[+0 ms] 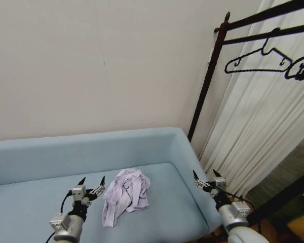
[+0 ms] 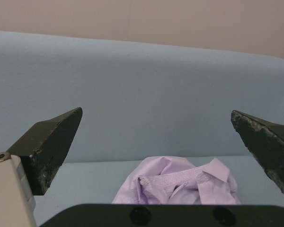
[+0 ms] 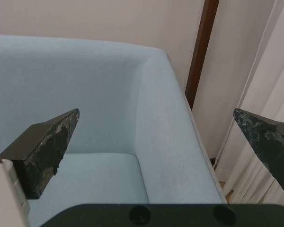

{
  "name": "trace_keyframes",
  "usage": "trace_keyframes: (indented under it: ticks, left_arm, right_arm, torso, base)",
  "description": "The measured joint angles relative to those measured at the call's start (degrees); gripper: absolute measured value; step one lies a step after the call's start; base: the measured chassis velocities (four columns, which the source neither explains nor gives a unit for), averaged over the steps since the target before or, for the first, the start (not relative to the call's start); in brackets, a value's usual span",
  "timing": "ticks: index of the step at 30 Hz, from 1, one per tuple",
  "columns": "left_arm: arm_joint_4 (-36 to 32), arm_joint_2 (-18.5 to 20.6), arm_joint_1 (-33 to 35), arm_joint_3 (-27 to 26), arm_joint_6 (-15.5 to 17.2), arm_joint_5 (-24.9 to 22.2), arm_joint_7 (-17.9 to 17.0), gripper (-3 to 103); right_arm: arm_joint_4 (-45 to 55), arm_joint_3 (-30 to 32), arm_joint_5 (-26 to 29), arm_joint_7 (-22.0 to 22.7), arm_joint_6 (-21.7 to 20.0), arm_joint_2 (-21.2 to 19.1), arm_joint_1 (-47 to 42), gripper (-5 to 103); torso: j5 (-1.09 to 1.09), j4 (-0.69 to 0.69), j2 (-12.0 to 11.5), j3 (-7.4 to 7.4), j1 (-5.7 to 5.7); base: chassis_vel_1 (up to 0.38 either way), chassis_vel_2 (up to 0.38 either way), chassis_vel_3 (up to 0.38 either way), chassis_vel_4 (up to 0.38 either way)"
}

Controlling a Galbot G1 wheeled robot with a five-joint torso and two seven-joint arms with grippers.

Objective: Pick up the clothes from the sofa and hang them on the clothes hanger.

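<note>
A crumpled lilac shirt (image 1: 127,195) lies on the seat of the light blue sofa (image 1: 50,157). My left gripper (image 1: 91,186) hovers open just left of the shirt, over the seat. In the left wrist view the shirt (image 2: 180,185) sits ahead between the spread fingers (image 2: 49,146), apart from them. My right gripper (image 1: 205,179) stands open above the sofa's right armrest (image 3: 173,142), with nothing in it. A black clothes hanger (image 1: 258,58) hangs on the dark rack rail (image 1: 273,31) at the upper right.
The rack's dark upright post (image 1: 206,78) stands behind the sofa's right end. White curtains (image 1: 266,131) hang to the right of it. A second hanger (image 1: 301,68) hangs at the frame's right edge. A plain wall (image 1: 91,61) rises behind the sofa.
</note>
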Motion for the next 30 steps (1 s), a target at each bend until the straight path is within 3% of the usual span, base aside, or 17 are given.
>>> trace_keyframes:
  ticks: [8,13,20,30]
  left_arm:
    - [-0.15,0.30,-1.33,0.78,1.03,1.66,-1.05,100]
    - [1.05,1.03,-2.93,2.89,3.55,1.13,-4.04,100]
    - [6.14,3.70,-11.26,8.26,9.68,-3.07,-10.40,100]
    - [13.78,6.78,-17.99,9.39,15.87,-10.50,-13.38,100]
  right_arm:
    - [0.18,0.26,1.01,0.83,-0.44,-1.28,-1.43,100]
    - [0.48,0.38,1.15,1.02,-0.50,-1.27,-1.97,100]
    - [-0.39,0.15,1.65,1.33,-0.50,-1.16,-1.61,100]
    - [-4.20,-2.08,2.76,1.30,-0.57,-3.18,2.59,100]
  torso:
    - [0.00,0.00,0.00,0.00,0.00]
    - [0.00,0.01,0.00,0.00,0.00]
    - [-0.01,-0.01,0.00,0.00,0.00]
    - [-0.01,0.02,0.00,0.01,0.00]
  base:
    - [0.000,0.000,0.000,0.000]
    - [0.000,0.000,0.000,0.000]
    - [0.000,0.000,0.000,0.000]
    - [0.000,0.000,0.000,0.000]
